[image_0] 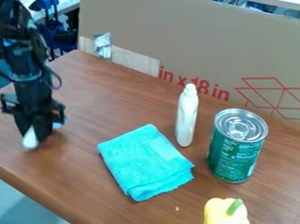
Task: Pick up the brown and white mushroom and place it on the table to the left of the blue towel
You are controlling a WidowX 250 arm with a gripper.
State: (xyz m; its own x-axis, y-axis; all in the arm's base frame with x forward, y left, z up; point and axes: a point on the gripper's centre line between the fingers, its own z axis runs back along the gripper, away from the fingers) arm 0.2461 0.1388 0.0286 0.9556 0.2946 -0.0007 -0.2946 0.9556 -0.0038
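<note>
At left, black gripper (pixel 37 135) by rounded white object (pixel 30 141), grip unclear; fuzzy folded cloth (pixel 145 161).

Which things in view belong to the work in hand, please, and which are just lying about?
In hand, it seems:
- small white object at the gripper

Lying about, apparently:
- folded turquoise cloth
- white bottle
- green can
- yellow pepper
</note>
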